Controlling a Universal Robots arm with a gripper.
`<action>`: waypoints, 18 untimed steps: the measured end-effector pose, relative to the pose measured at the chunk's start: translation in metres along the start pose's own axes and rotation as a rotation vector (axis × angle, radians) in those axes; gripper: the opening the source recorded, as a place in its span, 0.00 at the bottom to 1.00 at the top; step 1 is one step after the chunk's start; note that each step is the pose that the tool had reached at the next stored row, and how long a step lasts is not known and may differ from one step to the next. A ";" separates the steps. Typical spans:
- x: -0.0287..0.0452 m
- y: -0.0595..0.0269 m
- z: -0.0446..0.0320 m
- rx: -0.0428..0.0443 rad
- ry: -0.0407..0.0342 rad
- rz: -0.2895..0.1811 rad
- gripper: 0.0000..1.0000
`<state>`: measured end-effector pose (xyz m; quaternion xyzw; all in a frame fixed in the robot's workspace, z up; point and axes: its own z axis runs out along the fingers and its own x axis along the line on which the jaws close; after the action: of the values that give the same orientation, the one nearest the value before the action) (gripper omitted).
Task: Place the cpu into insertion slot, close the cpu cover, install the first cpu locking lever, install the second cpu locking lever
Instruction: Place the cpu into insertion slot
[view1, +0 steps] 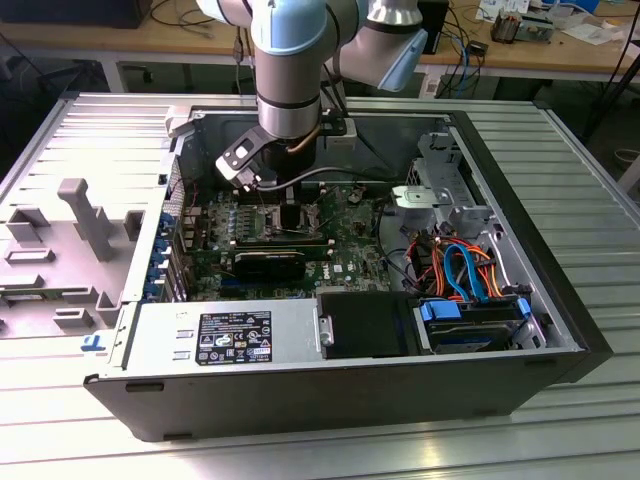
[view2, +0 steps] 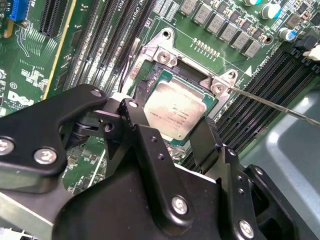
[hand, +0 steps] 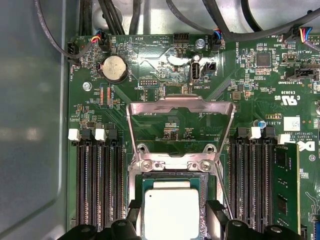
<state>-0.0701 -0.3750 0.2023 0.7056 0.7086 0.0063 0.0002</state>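
Note:
The cpu (hand: 171, 215), a small square chip with a dull silver top, lies in the insertion slot (hand: 172, 165), whose silver rim shows around it. In both wrist views my gripper (hand: 172, 226) straddles the chip, one black finger beside each of two opposite edges, closed on it. The second wrist view shows the cpu (view2: 175, 107) between the fingers (view2: 204, 137), within the slot's rim (view2: 165, 55). The cpu cover (hand: 180, 104), a thin silver frame, stands swung up and open behind the slot. A thin metal locking lever (view2: 275, 105) juts out sideways, unlatched. In the exterior view my gripper (view1: 290, 205) reaches down into the case.
Black memory slots (hand: 97, 185) flank the socket, with one memory stick (hand: 285, 190) seated. A coin battery (hand: 114, 68) and black cables (hand: 200, 15) lie beyond the cover. The grey case wall (hand: 30, 125) is close by. A power supply (view1: 230, 335) and a cabled drive (view1: 470, 320) sit near the case front.

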 end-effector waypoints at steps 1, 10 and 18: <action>0.0000 0.0000 0.0000 0.0000 0.0000 0.000 0.62; -0.0049 -0.0001 0.0000 0.0000 0.0000 0.000 0.62; -0.0048 0.0005 0.0000 0.0000 -0.0014 -0.002 0.62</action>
<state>-0.0696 -0.3798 0.2022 0.7049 0.7092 0.0058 0.0008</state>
